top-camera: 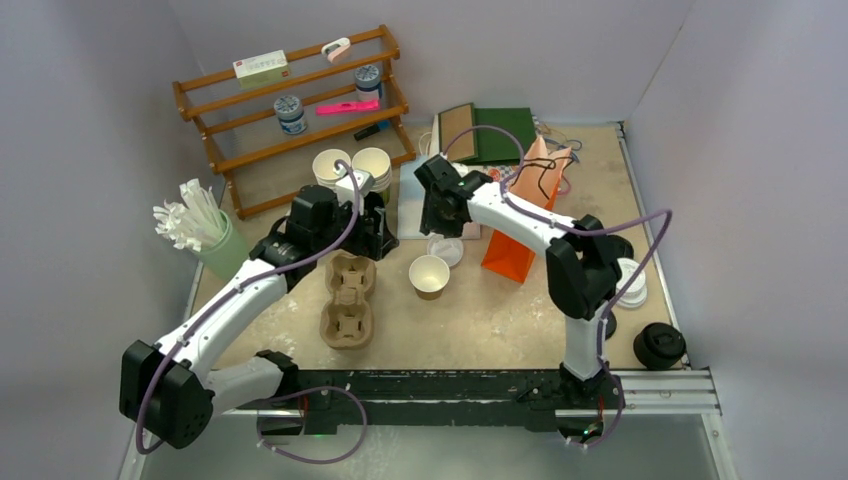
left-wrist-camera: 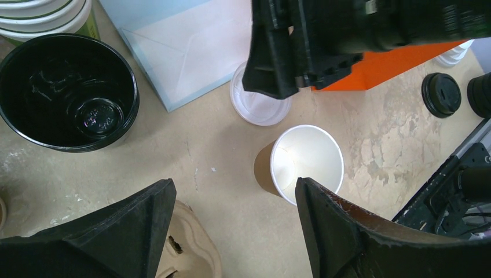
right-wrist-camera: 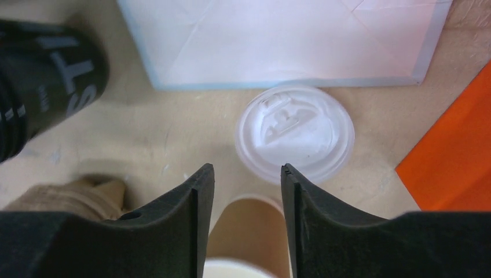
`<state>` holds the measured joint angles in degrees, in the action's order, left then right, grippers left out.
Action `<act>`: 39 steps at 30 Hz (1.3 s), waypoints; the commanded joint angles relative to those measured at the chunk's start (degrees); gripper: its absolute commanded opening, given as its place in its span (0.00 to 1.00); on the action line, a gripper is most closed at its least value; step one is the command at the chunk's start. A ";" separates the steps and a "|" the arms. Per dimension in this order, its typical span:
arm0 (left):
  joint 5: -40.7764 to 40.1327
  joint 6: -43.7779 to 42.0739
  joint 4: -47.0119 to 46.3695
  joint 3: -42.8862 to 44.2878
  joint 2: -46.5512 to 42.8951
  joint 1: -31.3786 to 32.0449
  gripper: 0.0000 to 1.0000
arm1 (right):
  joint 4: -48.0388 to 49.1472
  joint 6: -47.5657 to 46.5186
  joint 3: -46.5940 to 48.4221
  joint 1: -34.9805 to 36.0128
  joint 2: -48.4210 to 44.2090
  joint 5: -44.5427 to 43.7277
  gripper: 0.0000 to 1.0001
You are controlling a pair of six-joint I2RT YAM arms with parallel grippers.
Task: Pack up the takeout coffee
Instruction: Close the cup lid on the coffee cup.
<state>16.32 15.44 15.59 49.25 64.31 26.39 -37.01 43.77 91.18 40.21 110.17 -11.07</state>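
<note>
One open cup (top-camera: 429, 275) stands on the counter (top-camera: 480, 320) right of the carrier (top-camera: 347, 298), with a lid (top-camera: 446, 250) flat just behind it. Left wrist: the left jaws gape wide and empty, the cup below them. Right wrist: the right jaws, narrowly parted and empty, hang above the lid's near edge.

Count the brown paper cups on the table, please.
1. The brown paper cup stands open at mid-table, right of the cardboard carrier and beside the white lid. Others may be hidden from these views.
</note>
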 commanded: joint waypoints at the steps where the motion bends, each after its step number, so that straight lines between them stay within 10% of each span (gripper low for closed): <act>1: 0.85 0.76 0.24 0.93 -1.49 0.17 0.79 | 1.49 7.02 1.91 0.36 1.83 -8.99 0.51; 23: -1.70 0.34 3.30 1.55 -4.07 0.15 0.79 | 0.13 15.34 5.47 0.40 11.56 -9.08 0.43; 39: -1.64 0.73 2.20 0.67 -4.72 0.14 0.80 | -2.78 10.92 10.44 0.39 6.52 -9.49 0.05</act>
<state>14.74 15.53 19.18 49.28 61.10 26.39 -37.52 56.42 97.93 40.23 122.43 -19.40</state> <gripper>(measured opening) 0.796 0.075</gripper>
